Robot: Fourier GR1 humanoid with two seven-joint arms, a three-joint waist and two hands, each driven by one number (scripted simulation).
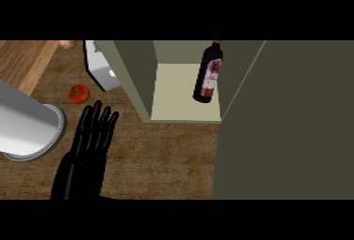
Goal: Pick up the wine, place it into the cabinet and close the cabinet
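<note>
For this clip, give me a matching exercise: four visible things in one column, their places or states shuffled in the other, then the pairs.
Things:
1. wine bottle
2. tomato
3. left hand
4. cabinet

Places or states:
A. on the counter, beside the fingertips
B. door open
C. inside the cabinet, on its shelf
D. flat over the counter, fingers straight, holding nothing

Pairs: 1-C, 2-A, 3-D, 4-B

glossy glass wine [209,75], wood-grain counter [166,159]

Cabinet opening [185,93] is bounded by the open door [290,122] at right; its right side is occupied by the wine bottle [209,72]; bare counter [166,159] is left before it.
</note>
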